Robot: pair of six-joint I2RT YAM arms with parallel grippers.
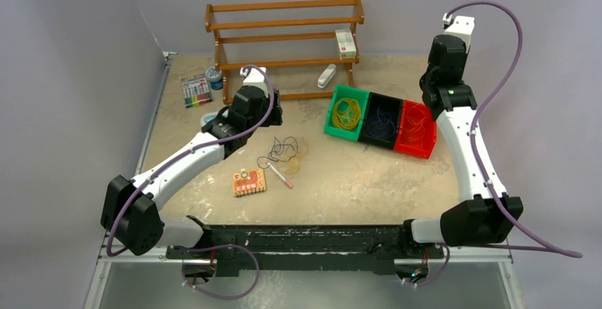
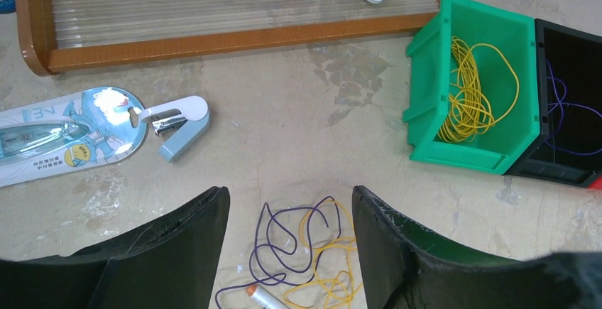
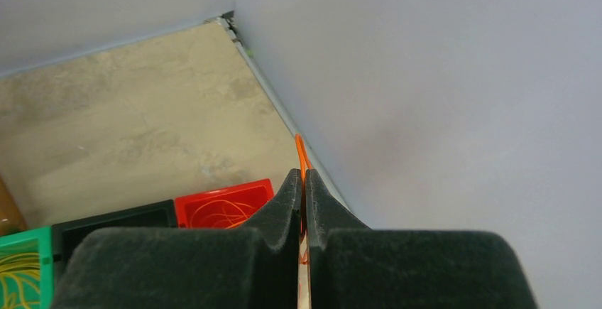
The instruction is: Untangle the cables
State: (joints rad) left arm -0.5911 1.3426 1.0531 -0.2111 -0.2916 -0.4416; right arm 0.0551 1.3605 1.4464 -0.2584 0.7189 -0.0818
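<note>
The worktop (image 2: 284, 110) is matt, mottled beige, stained and worn, perhaps a stone-look laminate. The rack (image 2: 213, 42) is varnished wood with a soft gloss. The green bin (image 2: 490, 11) is smooth, slightly shiny plastic. The cables (image 2: 298, 241) look smooth and plastic-coated. The left hand (image 2: 289, 213) has matt black fingers, scuffed pale.

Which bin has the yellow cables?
The green bin, leftmost of the three; the black bin holds dark blue strands, the red bin orange ones.
</note>
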